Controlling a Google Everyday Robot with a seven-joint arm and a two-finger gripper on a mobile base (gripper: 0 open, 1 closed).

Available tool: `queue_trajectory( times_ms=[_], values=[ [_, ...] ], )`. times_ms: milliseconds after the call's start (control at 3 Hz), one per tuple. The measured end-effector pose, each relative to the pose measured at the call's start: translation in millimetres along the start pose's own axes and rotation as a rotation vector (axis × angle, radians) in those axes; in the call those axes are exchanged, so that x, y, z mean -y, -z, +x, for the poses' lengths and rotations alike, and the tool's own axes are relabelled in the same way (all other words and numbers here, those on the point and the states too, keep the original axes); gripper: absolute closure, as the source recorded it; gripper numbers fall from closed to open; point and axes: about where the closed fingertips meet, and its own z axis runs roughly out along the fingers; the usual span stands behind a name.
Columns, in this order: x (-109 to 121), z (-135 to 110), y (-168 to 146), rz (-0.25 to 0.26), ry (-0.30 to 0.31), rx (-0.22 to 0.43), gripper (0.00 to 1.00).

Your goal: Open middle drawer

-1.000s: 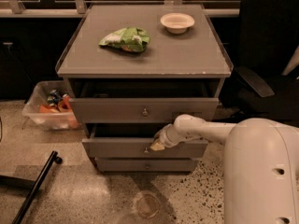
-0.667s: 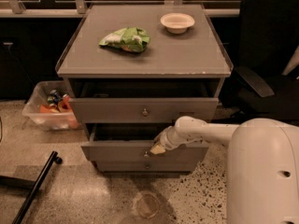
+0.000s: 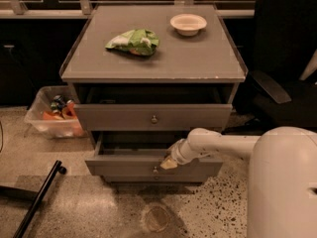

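Note:
The middle drawer point(image 3: 124, 166) is a grey flat-fronted drawer, second from the top of the grey cabinet. It stands pulled out toward me, and its dark inside shows behind the front. Its small round metal knob point(image 3: 155, 171) is at the centre of the front. My gripper point(image 3: 167, 163), at the end of the white arm point(image 3: 218, 144) reaching in from the right, sits at the top edge of the drawer front, just right of and above the knob.
The top drawer point(image 3: 153, 117) is slightly out, with a knob at its centre. On the cabinet top point(image 3: 198, 58) lie a green bag point(image 3: 133, 41) and a white bowl point(image 3: 188, 24). A clear bin point(image 3: 52, 115) stands on the left, a black chair point(image 3: 282, 68) on the right, and a black bar point(image 3: 39, 197) lies on the floor.
The middle drawer has slid further out toward me. My gripper has moved with its front, toward me.

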Motion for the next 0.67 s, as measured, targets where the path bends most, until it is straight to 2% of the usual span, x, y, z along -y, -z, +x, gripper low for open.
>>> queue_trajectory(
  times_ms=[333, 667],
  values=[
    [0.0, 0.0, -0.1, 0.0, 0.0, 0.0, 0.0],
    [-0.1, 0.0, -0.1, 0.0, 0.0, 0.0, 0.0]
  ],
)
